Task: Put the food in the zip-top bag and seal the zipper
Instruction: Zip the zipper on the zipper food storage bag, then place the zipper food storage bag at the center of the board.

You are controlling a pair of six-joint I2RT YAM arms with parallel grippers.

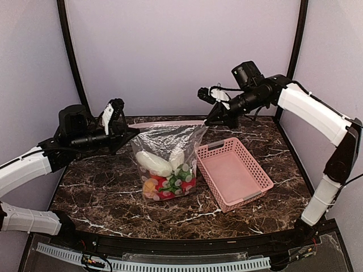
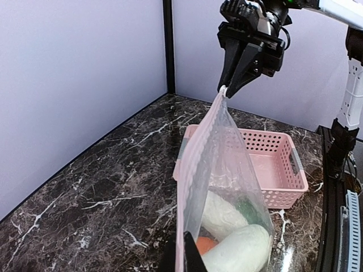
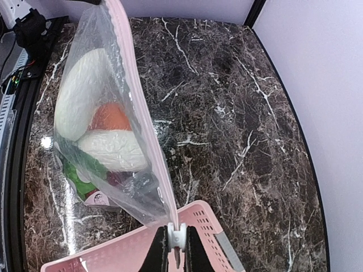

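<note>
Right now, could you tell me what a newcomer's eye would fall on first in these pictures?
A clear bag is held up in the middle, its zip strip stretched taut between the left pincer and the right pincer. Toy food fills its bottom, and an empty pink basket sits just right of it.

Robot lab work cell: 2 white-and-black machines, a left arm (image 1: 22,170) and a right arm (image 1: 315,110), bolted to a dark marble-patterned surface (image 1: 113,198), enclosed by plain lilac wall panels (image 1: 181,51) and black frame posts (image 1: 72,56), cable track (image 1: 153,263) in front.
</note>
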